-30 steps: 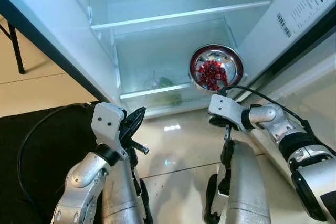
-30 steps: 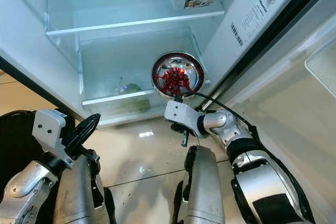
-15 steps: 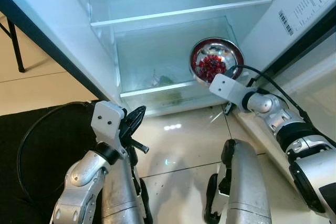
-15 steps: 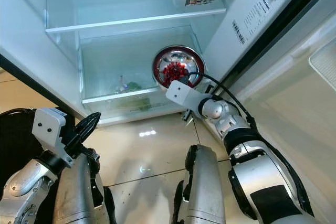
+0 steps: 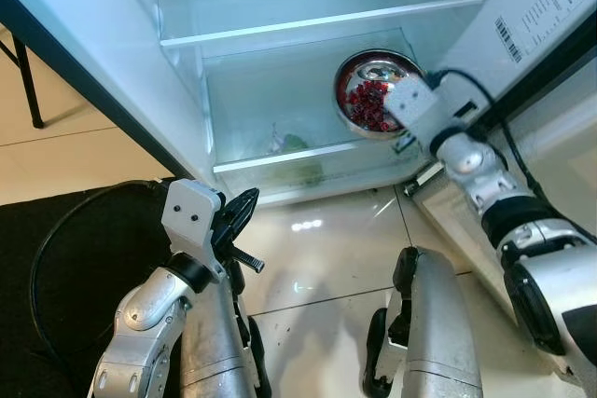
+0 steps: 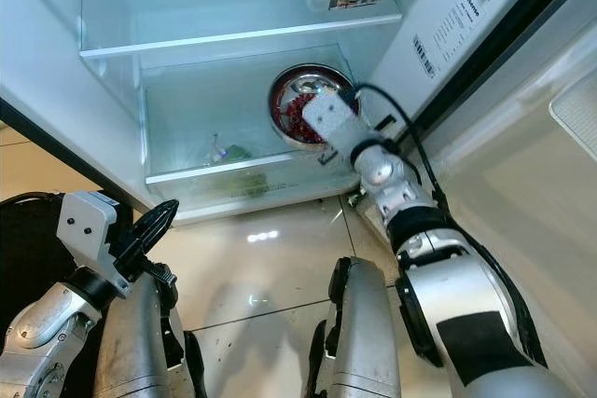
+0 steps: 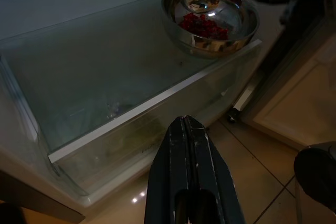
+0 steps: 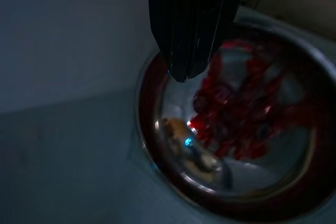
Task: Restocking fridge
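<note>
At about 7 o'clock the left gripper (image 5: 244, 214) hangs low before the open fridge (image 5: 112, 62), fingers pressed together on nothing. Farther right, on the lower glass shelf (image 5: 280, 151) toward 1 o'clock, sits the steel bowl of red berries (image 5: 368, 90) — the right gripper (image 8: 189, 72) is closed on nothing above it. The bowl looks delivered; drawing the right gripper back and closing the door seem left.

Head views bright and sharp, lit evenly from inside the fridge (image 5: 280, 6); small glare patches on the glossy floor tiles (image 5: 303, 226). Both wrist views dim and murky. Steel bowl (image 8: 231, 135) soft, probably out of focus, with reflected highlights; black fingers (image 7: 191, 182) shadowed.
</note>
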Robot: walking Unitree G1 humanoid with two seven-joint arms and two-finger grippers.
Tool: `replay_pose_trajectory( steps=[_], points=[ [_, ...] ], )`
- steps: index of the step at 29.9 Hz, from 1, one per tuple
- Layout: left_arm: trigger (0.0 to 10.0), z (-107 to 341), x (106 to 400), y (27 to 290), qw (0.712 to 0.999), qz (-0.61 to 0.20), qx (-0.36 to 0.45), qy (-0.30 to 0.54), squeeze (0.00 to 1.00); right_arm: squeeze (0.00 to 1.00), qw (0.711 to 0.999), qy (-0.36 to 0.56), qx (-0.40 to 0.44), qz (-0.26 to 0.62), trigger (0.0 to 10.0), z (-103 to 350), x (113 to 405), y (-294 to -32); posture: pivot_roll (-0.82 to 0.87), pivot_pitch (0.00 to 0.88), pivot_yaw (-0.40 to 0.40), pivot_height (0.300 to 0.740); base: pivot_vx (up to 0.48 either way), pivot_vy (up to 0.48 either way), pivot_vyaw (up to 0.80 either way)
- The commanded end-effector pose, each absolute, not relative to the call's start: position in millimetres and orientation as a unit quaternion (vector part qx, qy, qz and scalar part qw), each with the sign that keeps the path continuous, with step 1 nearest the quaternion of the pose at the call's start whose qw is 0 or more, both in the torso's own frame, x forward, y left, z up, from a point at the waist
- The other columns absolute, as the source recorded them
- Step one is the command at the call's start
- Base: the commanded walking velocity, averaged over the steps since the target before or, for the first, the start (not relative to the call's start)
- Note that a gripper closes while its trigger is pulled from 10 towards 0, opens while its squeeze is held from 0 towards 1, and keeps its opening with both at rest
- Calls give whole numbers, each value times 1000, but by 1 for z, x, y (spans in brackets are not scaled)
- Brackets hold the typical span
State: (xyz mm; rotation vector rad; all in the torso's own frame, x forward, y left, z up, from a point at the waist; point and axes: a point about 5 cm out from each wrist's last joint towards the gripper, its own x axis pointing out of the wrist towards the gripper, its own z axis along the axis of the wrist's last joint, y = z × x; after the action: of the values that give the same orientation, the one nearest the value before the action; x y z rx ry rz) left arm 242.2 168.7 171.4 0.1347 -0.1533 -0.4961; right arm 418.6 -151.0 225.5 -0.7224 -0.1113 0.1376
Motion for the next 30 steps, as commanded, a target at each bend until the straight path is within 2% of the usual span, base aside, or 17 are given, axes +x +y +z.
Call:
replay_pose_trajectory(
  steps=[1, 6, 9, 10, 11, 12, 13, 16, 18, 20, 26, 30],
  points=[
    [10000, 168, 238, 171, 963, -250, 73, -63, 0, 0, 937, -20, -344, 62, 10000, 209, 416, -158, 213, 485, -50, 395, 0, 0, 0],
    [10000, 167, 238, 169, 963, -251, 71, -64, 0, 0, 946, -24, -307, 99, 10000, 209, 415, -156, 209, 474, -51, 395, 0, 0, 0],
    [10000, 167, 238, 168, 963, -252, 69, -65, 0, 0, 968, -42, -171, 176, 10000, 212, 411, -151, 206, 469, -53, 395, 0, 0, 0],
    [10000, 167, 238, 168, 963, -252, 69, -65, 0, 0, 968, -42, -171, 176, 10000, 212, 411, -151, 206, 469, -53, 395, 0, 0, 0],
    [10000, 167, 239, 168, 963, -253, 69, -66, 0, 0, 958, -41, -129, 253, 10000, 206, 406, -145, 194, 462, -55, 395, 0, 0, 0],
    [10000, 167, 239, 168, 963, -253, 69, -66, 0, 0, 958, -41, -129, 253, 10000, 206, 406, -145, 194, 462, -55, 395, 0, 0, 0],
    [10000, 167, 240, 167, 963, -253, 67, -67, 0, 0, 943, -30, -121, 308, 10000, 197, 400, -139, 194, 462, -55, 395, 0, 0, 0],
    [10000, 167, 240, 167, 963, -254, 66, -68, 0, 0, 925, -11, -127, 358, 10000, 185, 394, -130, 189, 467, -53, 395, 0, 0, 0],
    [10000, 167, 240, 165, 962, -257, 65, -68, 0, 0, 897, 24, -155, 413, 10000, 164, 384, -117, 193, 474, -52, 395, 0, 0, 0],
    [10000, 168, 240, 165, 962, -257, 65, -68, 0, 0, 880, 52, -188, 432, 10000, 147, 378, -110, 193, 480, -50, 395, 0, 0, 0],
    [10000, 168, 238, 167, 962, -257, 67, -65, 0, 0, 890, 81, -271, 358, 10000, 132, 380, -112, 203, 491, -43, 395, 0, 0, 0],
    [10000, 167, 237, 167, 961, -259, 67, -63, 0, 0, 896, 83, -295, 322, 10000, 134, 385, -116, 203, 491, -43, 395, 0, 0, 0]
  ],
)
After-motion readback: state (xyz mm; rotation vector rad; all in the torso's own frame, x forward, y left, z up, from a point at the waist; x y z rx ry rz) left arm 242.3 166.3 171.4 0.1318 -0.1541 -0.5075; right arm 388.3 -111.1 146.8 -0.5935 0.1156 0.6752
